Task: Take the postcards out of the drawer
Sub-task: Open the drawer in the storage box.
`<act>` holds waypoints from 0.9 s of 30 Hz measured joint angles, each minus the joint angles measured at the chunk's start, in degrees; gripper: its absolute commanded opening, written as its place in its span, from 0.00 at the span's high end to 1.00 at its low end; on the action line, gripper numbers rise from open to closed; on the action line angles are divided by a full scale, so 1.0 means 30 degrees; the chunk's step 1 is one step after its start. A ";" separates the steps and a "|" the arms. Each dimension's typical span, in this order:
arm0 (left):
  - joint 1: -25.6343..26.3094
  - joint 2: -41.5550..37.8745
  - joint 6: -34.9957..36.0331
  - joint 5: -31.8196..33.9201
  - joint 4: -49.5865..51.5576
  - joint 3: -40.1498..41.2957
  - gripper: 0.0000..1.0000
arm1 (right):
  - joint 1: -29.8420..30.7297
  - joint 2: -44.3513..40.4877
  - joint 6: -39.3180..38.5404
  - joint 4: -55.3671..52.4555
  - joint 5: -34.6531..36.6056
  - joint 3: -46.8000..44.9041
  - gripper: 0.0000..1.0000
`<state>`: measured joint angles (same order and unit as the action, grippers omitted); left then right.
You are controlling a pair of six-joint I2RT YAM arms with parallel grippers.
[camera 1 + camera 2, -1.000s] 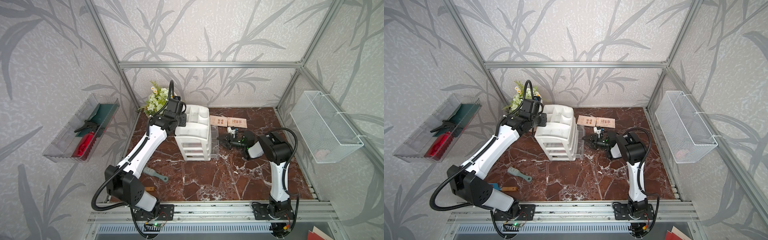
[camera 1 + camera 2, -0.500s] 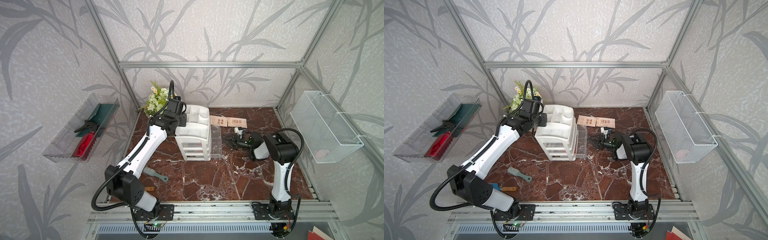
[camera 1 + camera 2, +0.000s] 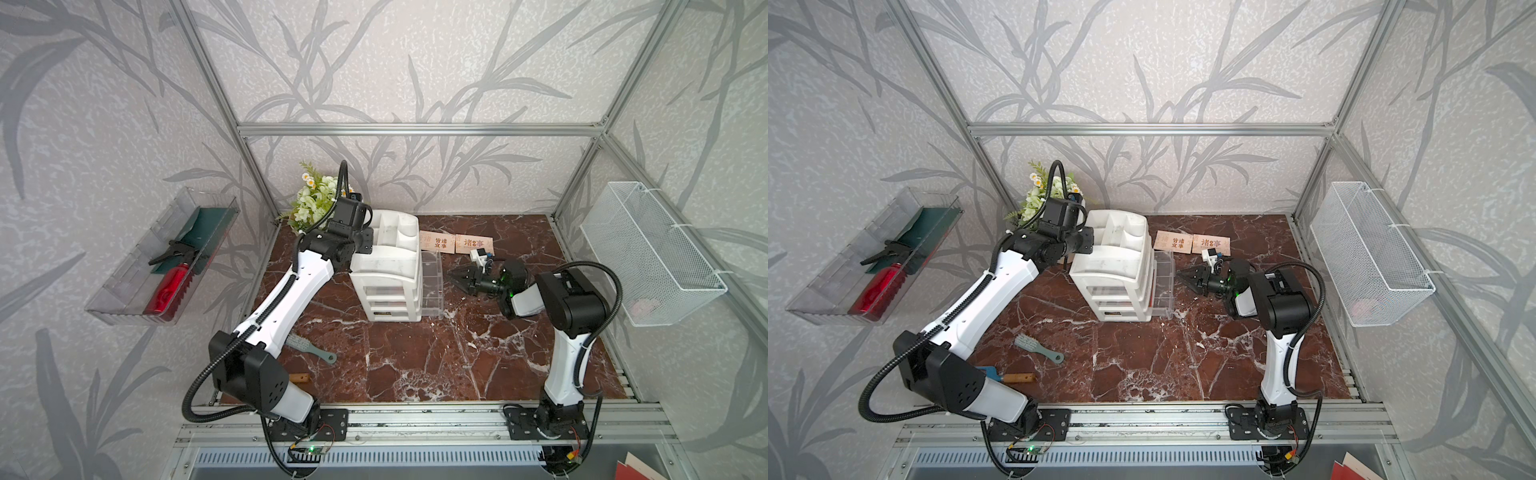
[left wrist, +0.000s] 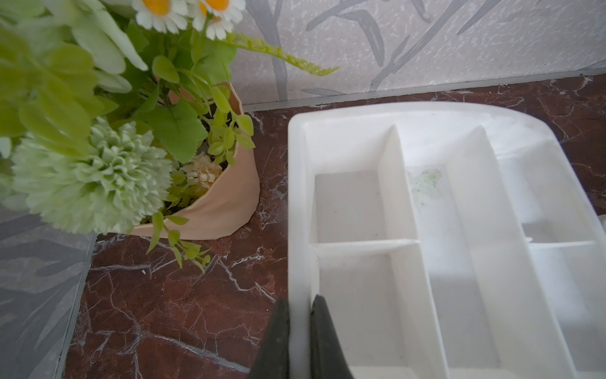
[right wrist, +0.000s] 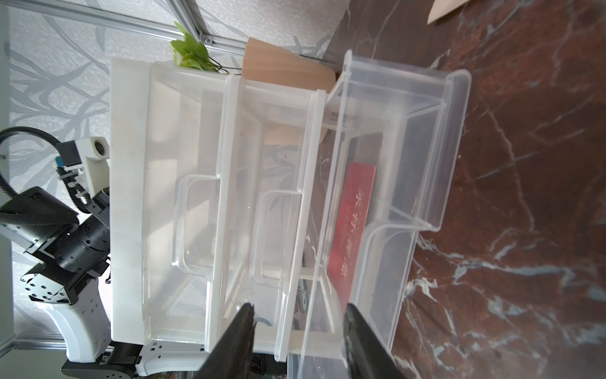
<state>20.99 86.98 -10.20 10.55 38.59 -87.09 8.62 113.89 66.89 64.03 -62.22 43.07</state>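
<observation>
A white drawer organizer [image 3: 386, 266] [image 3: 1113, 266] stands at the back of the table. Its bottom clear drawer [image 3: 432, 286] [image 3: 1163, 286] [image 5: 426, 147] is pulled out to the right. One red postcard [image 5: 352, 226] with gold print lies inside it. Two beige postcards [image 3: 436, 242] [image 3: 473, 243] [image 3: 1173, 242] [image 3: 1212, 243] lie flat on the table behind the drawer. My left gripper [image 4: 300, 300] [image 3: 368, 245] [image 3: 1090, 243] is shut on the organizer's rim [image 4: 296, 197]. Facing the drawer front, my right gripper [image 5: 299, 306] [image 3: 455, 278] [image 3: 1183, 277] is open and holds nothing.
A potted flower bunch [image 3: 318, 199] [image 4: 210, 210] stands behind the organizer on the left. A grey-green brush [image 3: 309, 349] and a wooden-handled tool [image 3: 1013, 377] lie front left. A wall bin [image 3: 162, 257] holds a red bottle; a wire basket [image 3: 648, 253] hangs on the right.
The right arm has drawn back to the right, so its gripper stands a little off the drawer front. The left arm has not moved.
</observation>
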 measured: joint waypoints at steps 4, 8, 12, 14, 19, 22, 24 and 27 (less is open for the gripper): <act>0.0007 -0.0102 0.0015 -0.0444 0.0102 0.0000 1.00 | 0.0138 -0.2943 -0.4736 -0.7555 0.1290 0.1042 0.54; 0.0036 -0.0109 0.0029 -0.0911 0.0095 -0.0022 1.00 | 0.0277 -0.5304 -0.8910 -1.4069 0.3308 0.2790 0.54; 0.0015 -0.0102 0.0015 -0.1013 0.0087 -0.0029 1.00 | 0.0648 -0.6411 -1.1613 -1.8739 0.5464 0.3912 0.54; 0.0015 -0.0102 0.0000 -0.1013 0.0080 -0.0029 1.00 | 0.1071 -0.6448 -1.2517 -2.0553 0.6586 0.4357 0.55; 0.0029 -0.0109 -0.0211 -0.0816 0.0080 -0.0029 1.00 | 0.2557 -0.6441 -1.3624 -2.3707 0.8881 0.4911 0.56; 0.0109 -0.0146 -0.0342 -0.0554 0.0109 -0.0015 1.00 | 0.3461 -0.6346 -1.3865 -2.4895 0.9879 0.5639 0.57; 0.0117 -0.0226 -0.0401 -0.0444 0.0109 0.0073 1.00 | 0.4000 -0.6207 -1.3967 -2.5390 1.0448 0.6266 0.57; 0.0095 -0.0379 -0.0466 -0.0240 0.0168 0.0204 1.00 | 0.4641 -0.5909 -1.4047 -2.5988 1.1264 0.7227 0.57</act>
<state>21.28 85.84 -11.60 9.82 39.09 -86.48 22.55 96.16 24.75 -13.93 -28.42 64.75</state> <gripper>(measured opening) 0.097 0.431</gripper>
